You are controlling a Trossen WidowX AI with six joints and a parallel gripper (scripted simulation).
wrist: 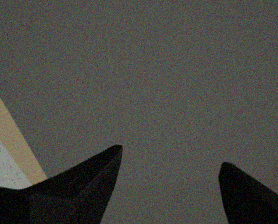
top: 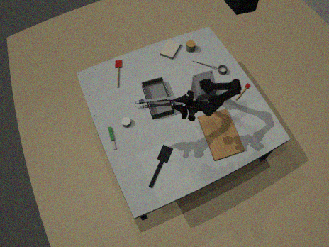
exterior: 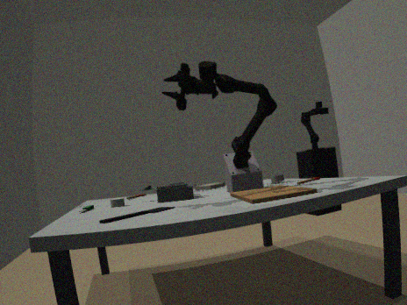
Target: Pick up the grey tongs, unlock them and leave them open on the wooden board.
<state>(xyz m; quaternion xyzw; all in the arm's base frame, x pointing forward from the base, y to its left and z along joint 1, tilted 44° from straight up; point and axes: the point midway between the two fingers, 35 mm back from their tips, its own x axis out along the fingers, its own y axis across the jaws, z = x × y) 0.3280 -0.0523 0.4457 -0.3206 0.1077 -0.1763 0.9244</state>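
Observation:
The grey tongs lie shut across the front part of the grey roasting tin in the middle of the table. The wooden board lies flat to the right of the tin, in front of the arm's base. My gripper hangs high above the table with its fingers pointing sideways, over the stretch between tin and board. Its fingers stand partly apart with nothing between them. The wrist view shows mostly the dark background past the two fingertips.
A black spatula lies at the table's front. A green marker, a white puck and a red spatula lie on the left. A tan block, a wooden cylinder, a ring-ended tool and a small red spatula lie at the back right.

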